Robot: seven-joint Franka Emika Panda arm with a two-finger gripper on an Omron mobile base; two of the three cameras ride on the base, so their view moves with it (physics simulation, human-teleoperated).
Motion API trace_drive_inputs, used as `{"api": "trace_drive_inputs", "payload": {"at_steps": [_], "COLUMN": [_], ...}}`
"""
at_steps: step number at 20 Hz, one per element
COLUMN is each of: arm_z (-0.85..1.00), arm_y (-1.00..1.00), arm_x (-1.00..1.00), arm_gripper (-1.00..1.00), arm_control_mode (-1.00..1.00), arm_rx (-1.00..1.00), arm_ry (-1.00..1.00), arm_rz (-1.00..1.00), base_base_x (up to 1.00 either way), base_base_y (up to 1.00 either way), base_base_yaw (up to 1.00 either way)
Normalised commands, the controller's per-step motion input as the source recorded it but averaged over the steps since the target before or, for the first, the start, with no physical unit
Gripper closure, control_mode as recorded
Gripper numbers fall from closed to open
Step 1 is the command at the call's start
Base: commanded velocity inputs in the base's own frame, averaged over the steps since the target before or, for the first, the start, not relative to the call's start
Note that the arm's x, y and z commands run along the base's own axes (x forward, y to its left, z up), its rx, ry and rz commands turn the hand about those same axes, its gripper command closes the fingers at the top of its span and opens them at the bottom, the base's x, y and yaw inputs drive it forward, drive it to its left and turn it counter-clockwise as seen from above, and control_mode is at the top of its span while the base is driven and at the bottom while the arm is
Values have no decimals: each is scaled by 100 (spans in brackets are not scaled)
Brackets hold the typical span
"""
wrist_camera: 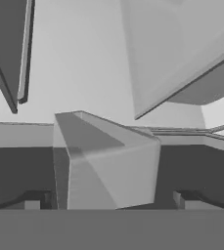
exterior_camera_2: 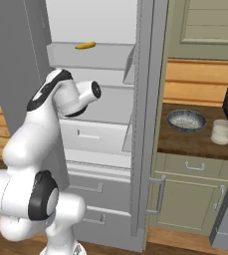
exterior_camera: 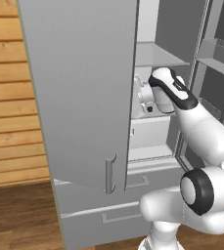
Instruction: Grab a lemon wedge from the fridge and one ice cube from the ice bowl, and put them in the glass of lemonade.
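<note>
Up on a pale upper shelf of the open fridge (exterior_camera_2: 105, 55) lay the wedge (exterior_camera_2: 85, 45), a small yellow crescent near the shelf's back edge, with nothing beside it. To my eye it would be light and a little soft, with a slick rind and wet flesh, so it might squirt out of a hard pinch. The safest hold looked to be across its middle, one fingertip on each flat cut face, closing gently.

Below it the arm reached into the fridge at a lower shelf, its wrist bent inward. The claw (wrist_camera: 111, 200) was spread wide and empty; its two dark fingertips (wrist_camera: 35, 201) stood well apart and looked at grey shelf edges and a pale angular block. It sat well under the wedge, so I judged it had to rise before any grasp.

Off to the right, past the fridge door, the worktop (exterior_camera_2: 195, 142) carried the bowl (exterior_camera_2: 186, 120) with its speckled inside. The glass (exterior_camera_2: 222, 131) of pale lemonade stood just beside the bowl, both waiting.
</note>
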Motion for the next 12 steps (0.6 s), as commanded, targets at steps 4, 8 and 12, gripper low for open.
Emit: {"api": "trace_drive_inputs", "payload": {"at_steps": [4, 8, 12], "arm_z": [0, 0, 0], "arm_y": [54, 64, 71], "arm_x": [-43, -59, -79], "arm_gripper": [-100, -100, -100], "arm_control_mode": [-100, -100, -100], "arm_rx": [7, 4, 2], "arm_ry": [1, 1, 0], "arm_rz": [7, 8, 11], "base_base_x": [0, 0, 0], "base_base_y": [0, 0, 0], "base_base_yaw": [0, 0, 0]}}
